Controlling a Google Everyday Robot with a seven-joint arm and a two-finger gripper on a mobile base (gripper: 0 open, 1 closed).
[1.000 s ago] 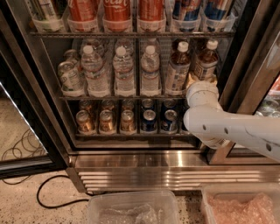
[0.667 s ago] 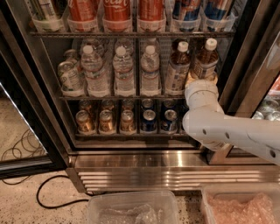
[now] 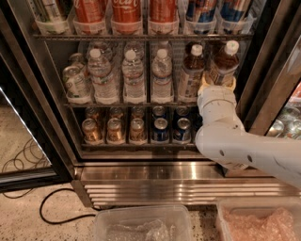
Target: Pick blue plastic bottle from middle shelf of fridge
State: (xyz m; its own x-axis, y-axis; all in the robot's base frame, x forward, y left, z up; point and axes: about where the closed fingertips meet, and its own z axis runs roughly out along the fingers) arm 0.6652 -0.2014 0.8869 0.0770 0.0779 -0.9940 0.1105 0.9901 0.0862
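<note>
The fridge (image 3: 46, 96) stands open in front of me. Two small bottles of amber drink with white caps stand at the right end of the middle shelf (image 3: 131, 104). My gripper (image 3: 217, 84) reaches up from the white arm and is closed around the base of the right one, the blue plastic bottle (image 3: 225, 63), which leans slightly to the right. The second amber bottle (image 3: 192, 73) stands just left of it, apart from the gripper. The bottle's bottom is hidden behind the gripper.
Clear water bottles (image 3: 132, 77) fill the left of the middle shelf. Gold cans and blue cans (image 3: 160, 131) stand below, red soda bottles (image 3: 126, 12) above. The ribbed steel base (image 3: 164, 184), two plastic bins (image 3: 141, 225) and a floor cable (image 3: 56, 207) lie below.
The gripper has risen slightly around the right amber bottle. The bottle has shifted a little to the right and tilted. The other bottles have not moved.
</note>
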